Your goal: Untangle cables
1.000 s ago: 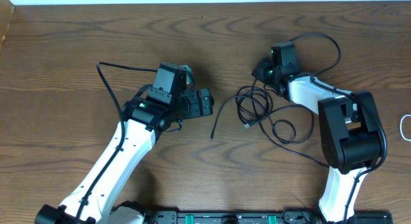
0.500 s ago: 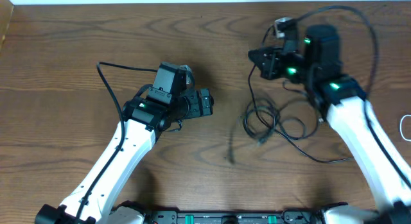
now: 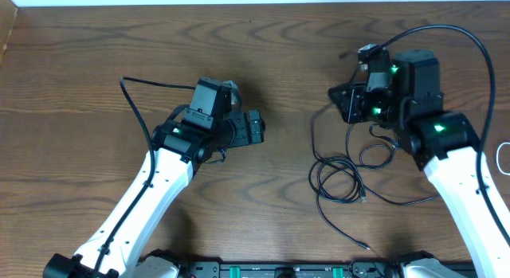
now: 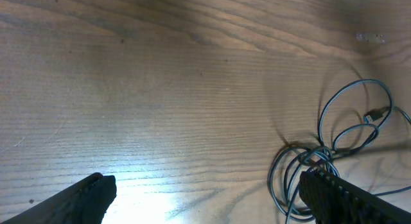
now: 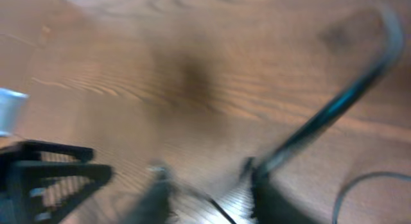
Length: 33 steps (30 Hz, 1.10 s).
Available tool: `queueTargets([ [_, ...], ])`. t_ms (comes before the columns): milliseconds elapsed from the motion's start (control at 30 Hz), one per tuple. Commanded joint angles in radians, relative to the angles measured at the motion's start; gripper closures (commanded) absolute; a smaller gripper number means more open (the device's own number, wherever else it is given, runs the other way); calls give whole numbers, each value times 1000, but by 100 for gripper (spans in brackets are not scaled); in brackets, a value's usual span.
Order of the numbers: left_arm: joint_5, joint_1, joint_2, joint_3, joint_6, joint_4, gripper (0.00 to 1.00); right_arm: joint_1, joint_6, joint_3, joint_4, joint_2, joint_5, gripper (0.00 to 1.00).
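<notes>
A tangle of thin black cables (image 3: 341, 179) lies in loops on the wooden table, right of centre, with one loose end trailing toward the front edge (image 3: 366, 246). One strand rises from the loops to my right gripper (image 3: 338, 103), which is opening and letting it go above the table. The right wrist view is blurred; a thin dark strand (image 5: 218, 208) shows between the fingers. My left gripper (image 3: 259, 127) is open and empty, left of the tangle. The loops also show in the left wrist view (image 4: 334, 153), beside its right finger. Part of a white cable (image 3: 500, 157) shows at the right edge.
The wooden table (image 3: 96, 71) fills the view. Thick black robot wires (image 3: 446, 31) arc over the right arm and behind the left arm (image 3: 131, 91). A black rail (image 3: 279, 270) runs along the front edge.
My right arm swung up and to the right, dragging the black cable tangle toward the front of the table. The loops stretched out. The left arm has not moved.
</notes>
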Motion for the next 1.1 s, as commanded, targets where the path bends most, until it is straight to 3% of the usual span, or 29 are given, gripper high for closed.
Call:
queueTargets([
  [0,-7,-1,-6,9,20,1,2,3,-22,2,-55,41,94,19],
  [33,-7,-1,-6,9,20,1,2,3,-16,2,-96,46,161,3],
  [67,-7,-1,-6,9,20,1,2,2,8,2,-134,47,230,1],
  [133,-7,-1,-6,9,20,1,2,-2,122,2,-229,43,407,1],
  [267,-7,-1,-6,9,20,1,2,-33,301,2,-453,8,582,1],
  [500,63,-8,-5,9,-67,12,2,-74,500,2,-718,0,607,1],
  [633,84,-64,8,9,-66,11,2,-93,580,2,-735,-6,669,1],
  [867,58,-265,115,9,33,43,8,-230,542,2,-694,-76,658,1],
  [1067,-147,-417,236,9,92,103,8,-295,467,2,-692,-101,630,1],
])
